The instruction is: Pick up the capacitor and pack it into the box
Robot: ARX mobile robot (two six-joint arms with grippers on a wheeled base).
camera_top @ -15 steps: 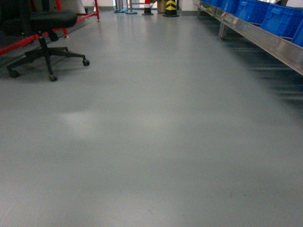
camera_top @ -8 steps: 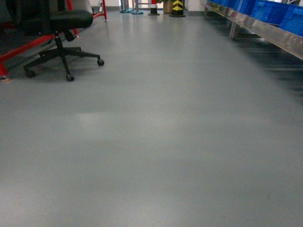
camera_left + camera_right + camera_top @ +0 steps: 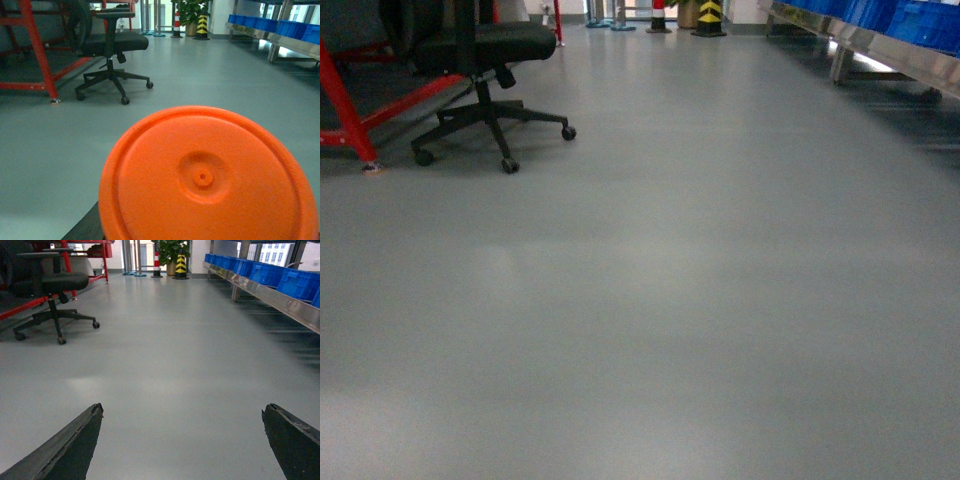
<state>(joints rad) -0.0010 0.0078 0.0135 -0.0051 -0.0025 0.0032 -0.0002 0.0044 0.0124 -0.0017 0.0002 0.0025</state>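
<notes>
A round orange capacitor [image 3: 207, 177] fills the lower half of the left wrist view, its flat end with a small centre dimple facing the camera. It hangs above the floor in my left gripper [image 3: 205, 234]. Only one dark finger [image 3: 87, 229] shows, at the capacitor's lower left edge. In the right wrist view my right gripper [image 3: 183, 412] stands open, its two dark fingertips far apart over bare grey floor with nothing between them. The box is out of view. Neither gripper shows in the head view.
A black office chair [image 3: 485, 70] on castors stands at the left by a red metal frame [image 3: 345, 100]. Blue bins [image 3: 270, 270] sit on a steel rack [image 3: 285, 302] along the right. A yellow-black bollard [image 3: 710, 15] stands far ahead. Grey floor [image 3: 670, 300] stretches between.
In the head view the chair and red frame have slid rightward. The blue bins have slipped toward the right edge.
</notes>
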